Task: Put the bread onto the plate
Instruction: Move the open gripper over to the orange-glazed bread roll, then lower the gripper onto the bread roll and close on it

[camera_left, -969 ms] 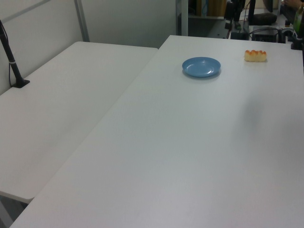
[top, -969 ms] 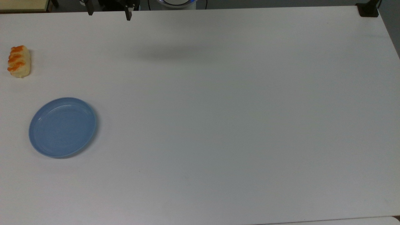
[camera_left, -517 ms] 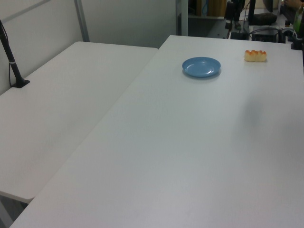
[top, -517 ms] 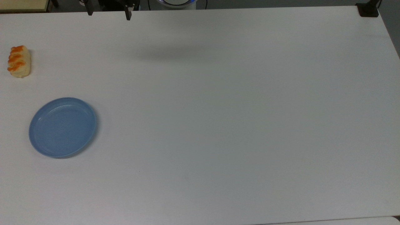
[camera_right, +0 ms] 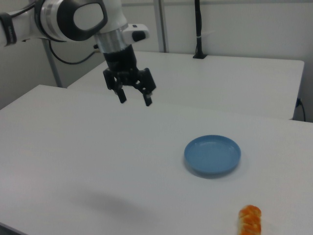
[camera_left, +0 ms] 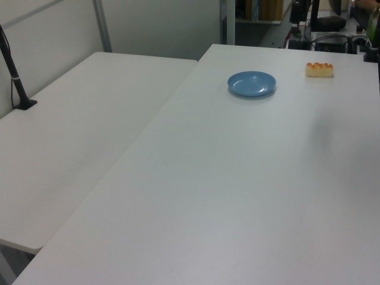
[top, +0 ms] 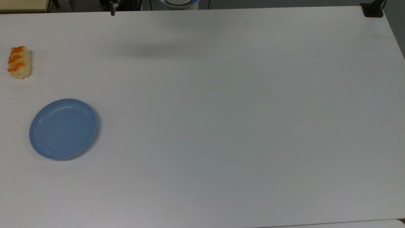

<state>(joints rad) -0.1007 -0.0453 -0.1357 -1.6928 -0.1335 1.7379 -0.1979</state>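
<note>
You have the gripper (camera_right: 134, 100) hanging high above the white table (top: 221, 110), jaws spread apart and holding nothing, well short of the plate (top: 63, 128) and farther still from the bread (top: 19, 62). The bread lies flat on the table, well apart from the plate and beyond it toward the top view's upper left corner, stripes up, close to the table's edge. The plate sits bare, with nothing on it. The step in hand looks to be the approach, so your task has barely begun. To do it well, carry the arm past the plate while high, settle straight over the middle of the roll, turn the fingers (camera_right: 147, 101) to close across its short width, and only then descend. The roll looks soft, so a gentle squeeze should serve; a hard one may crush it or squirt it sideways, and the table's edge just beyond it leaves little room for a nudge. Nothing on the table stands between the gripper and the bread, or between the bread and the plate. A black post (camera_right: 197, 29) rises at the far side of the plate in the right view, clamped to a second table (camera_left: 77, 130), well out of your path.
</note>
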